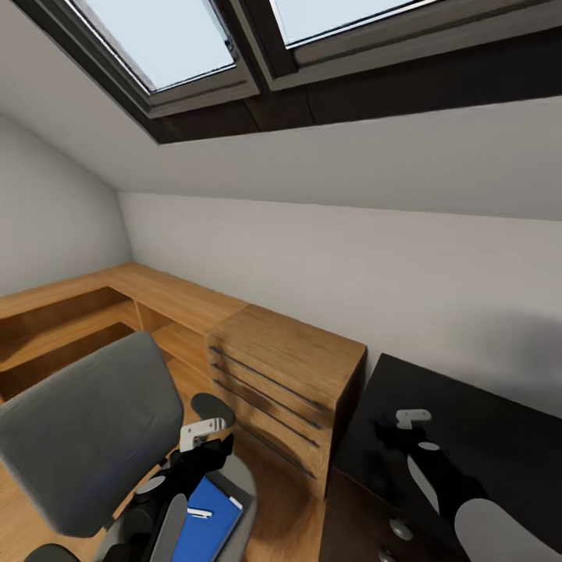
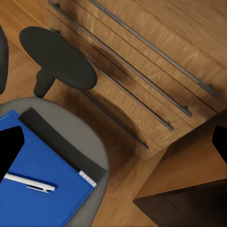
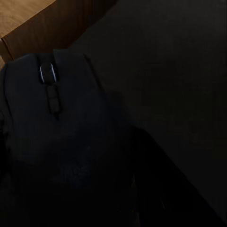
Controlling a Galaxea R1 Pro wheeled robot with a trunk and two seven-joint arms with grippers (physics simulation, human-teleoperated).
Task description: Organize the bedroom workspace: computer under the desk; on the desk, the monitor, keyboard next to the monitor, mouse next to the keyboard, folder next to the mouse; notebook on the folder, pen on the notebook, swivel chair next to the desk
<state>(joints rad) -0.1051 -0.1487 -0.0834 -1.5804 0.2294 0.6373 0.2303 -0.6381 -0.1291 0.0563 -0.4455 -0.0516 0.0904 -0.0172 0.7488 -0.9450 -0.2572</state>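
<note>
- The mouse (image 3: 56,123) is the item in hand: the right wrist view shows it close up, dark with a scroll wheel, right at the right jaws (image 1: 388,432) and over the black desk (image 1: 499,445); I judge the jaws are grasping it, though the fingers themselves are too dark to make out, so whether it already rests on the desk I cannot tell
- Next to the mouse the desk top looks bare in that view; no keyboard or monitor appears near the right jaws, so whether those steps are done cannot be judged from here
- The folder (image 2: 38,189) is not yet moved: it lies on the seat of the swivel chair (image 1: 86,437), just below the left jaws (image 1: 204,446)
- The notebook (image 2: 61,142), a dark strip, lies at the folder's far edge, partly under it, and the pen (image 2: 30,182) lies on the blue folder itself, so the stack order looks wrong and all three remain off the desk
- The left jaws stand released, both dark fingertips apart at the frame edges of the left wrist view, holding nothing
- The swivel chair stands beside the wooden drawer unit (image 1: 289,382), near the desk but likely needing a final push
- The computer cannot be judged from here
</note>
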